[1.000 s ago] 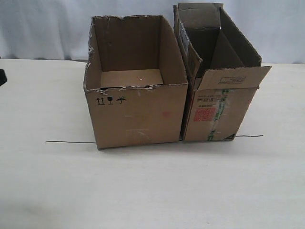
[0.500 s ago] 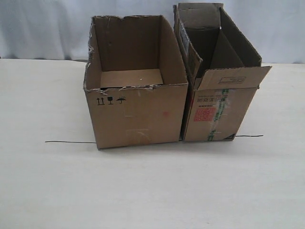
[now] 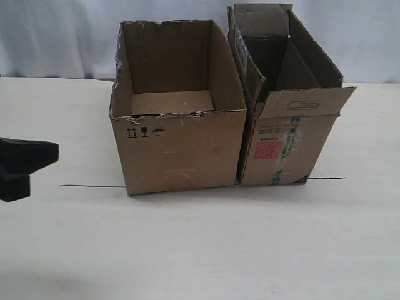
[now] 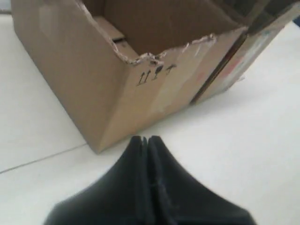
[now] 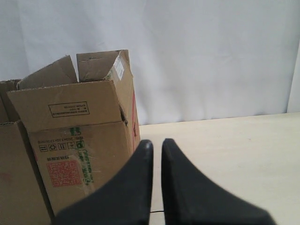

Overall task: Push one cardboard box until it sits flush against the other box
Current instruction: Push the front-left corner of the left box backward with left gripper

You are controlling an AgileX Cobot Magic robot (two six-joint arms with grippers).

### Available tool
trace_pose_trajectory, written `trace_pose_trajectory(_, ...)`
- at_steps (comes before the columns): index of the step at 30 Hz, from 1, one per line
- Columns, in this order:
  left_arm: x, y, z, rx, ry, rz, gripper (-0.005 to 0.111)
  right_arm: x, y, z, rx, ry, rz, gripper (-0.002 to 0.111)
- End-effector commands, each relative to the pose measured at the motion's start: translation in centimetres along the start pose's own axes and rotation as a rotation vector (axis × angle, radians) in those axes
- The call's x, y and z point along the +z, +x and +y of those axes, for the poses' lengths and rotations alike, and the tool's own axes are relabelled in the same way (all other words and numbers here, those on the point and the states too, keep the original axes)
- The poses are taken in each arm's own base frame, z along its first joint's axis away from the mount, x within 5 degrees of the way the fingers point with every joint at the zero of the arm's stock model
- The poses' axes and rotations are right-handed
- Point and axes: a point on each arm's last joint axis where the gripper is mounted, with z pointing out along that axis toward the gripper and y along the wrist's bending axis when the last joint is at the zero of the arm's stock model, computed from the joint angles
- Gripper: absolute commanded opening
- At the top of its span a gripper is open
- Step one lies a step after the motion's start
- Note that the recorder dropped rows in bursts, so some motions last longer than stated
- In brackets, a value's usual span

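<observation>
The cardboard box [image 3: 181,150], wide with ragged flapless top edges and small black symbols, stands at the table's middle; the left wrist view shows it too [image 4: 70,70]. The other box [image 3: 284,147], narrower with flaps, a red square stamp and green-striped tape, stands right beside it, only a thin dark seam between them; the right wrist view also shows it [image 5: 79,140]. My left gripper [image 3: 53,153] is shut and empty at the left edge, apart from the wide box, its tips [image 4: 145,138] near the box's front corner. My right gripper [image 5: 157,142] is shut and empty, well away from the narrower box.
A thin black line [image 3: 90,186] runs across the white table [image 3: 200,250] under the boxes' front edges and shows again at the right [image 3: 328,179]. A pale curtain [image 3: 56,37] hangs behind the table.
My left gripper has come into the exterior view from the left edge, toward the wide box. Neither box has moved.
</observation>
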Motion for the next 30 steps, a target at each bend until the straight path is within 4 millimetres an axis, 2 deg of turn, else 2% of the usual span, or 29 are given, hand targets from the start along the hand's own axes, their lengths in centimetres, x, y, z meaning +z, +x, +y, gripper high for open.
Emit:
trace_pose_trajectory(1, 2.9, -1.8, 0.3, 0.037, 0.060, 0.226, 0.000, 0.0, 0.2, 0.0, -0.005, -0.002, 0.004, 0.005)
trace_pose_trajectory(6, 5.1, -3.9, -1.6, 0.165, 0.052, 0.313, 0.000, 0.0, 0.2, 0.0, -0.005, -0.002, 0.004, 0.005)
trace_pose_trajectory(12, 8.7, -4.0, -3.1, 0.244, 0.007, 0.373, 0.000, 0.0, 0.2, 0.0, -0.005, -0.002, 0.004, 0.005)
trace_pose_trajectory(18, 11.7, -4.8, -2.7, 0.280, -0.030, 0.377, 0.000, 0.0, 0.2, 0.0, -0.005, -0.002, 0.004, 0.005)
trace_pose_trajectory(24, 13.1, -6.1, -2.5, 0.310, -0.043, 0.345, 0.000, 0.0, 0.2, 0.0, -0.005, -0.002, 0.004, 0.005)
trace_pose_trajectory(30, 14.2, -5.6, -2.2, 0.307, -0.045, 0.376, 0.000, 0.0, 0.2, 0.0, -0.005, -0.002, 0.004, 0.005)
